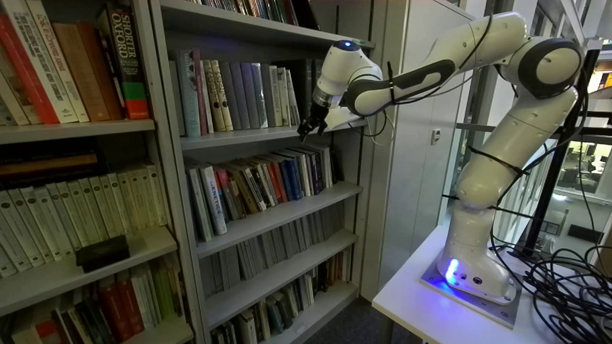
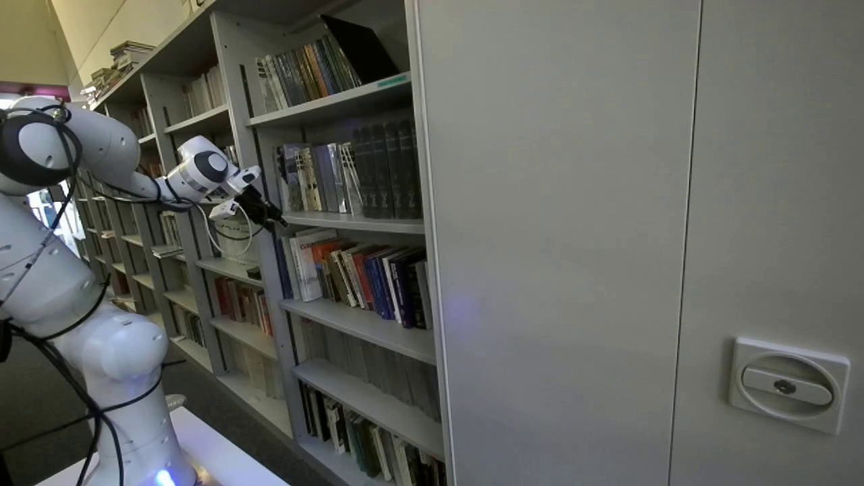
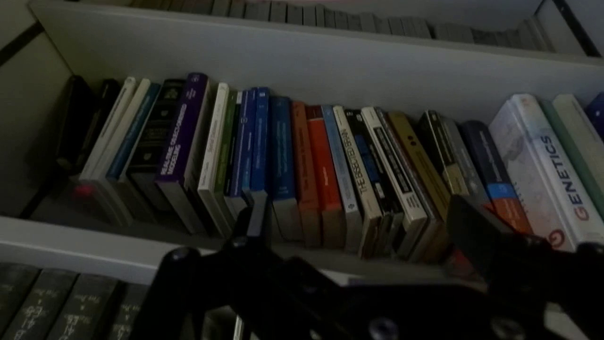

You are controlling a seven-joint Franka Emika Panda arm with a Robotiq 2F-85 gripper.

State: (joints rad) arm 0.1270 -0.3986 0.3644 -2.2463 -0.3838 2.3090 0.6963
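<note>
My gripper (image 3: 358, 222) is open, with nothing between its fingers. In both exterior views, the black gripper (image 1: 312, 132) (image 2: 273, 221) hangs by the front edge of a shelf board, angled down. It appears apart from the books. The wrist view stands upside down and is dark. It shows a row of books beyond the fingers, including a blue book (image 3: 283, 146), a red-orange book (image 3: 324, 163) and a cream book titled The Bisected Brain (image 3: 357, 170). A thick white Genetics book (image 3: 559, 170) leans at the row's end; it also shows in both exterior views (image 1: 213, 199) (image 2: 306, 270).
The shelf board (image 1: 248, 137) above the row carries upright books (image 1: 248, 95), with dark volumes (image 2: 388, 169) at one end. A tall cabinet door (image 1: 416, 143) (image 2: 560, 202) stands beside the bookcase. The arm's base sits on a white table (image 1: 406, 296) with tangled black cables (image 1: 564, 286).
</note>
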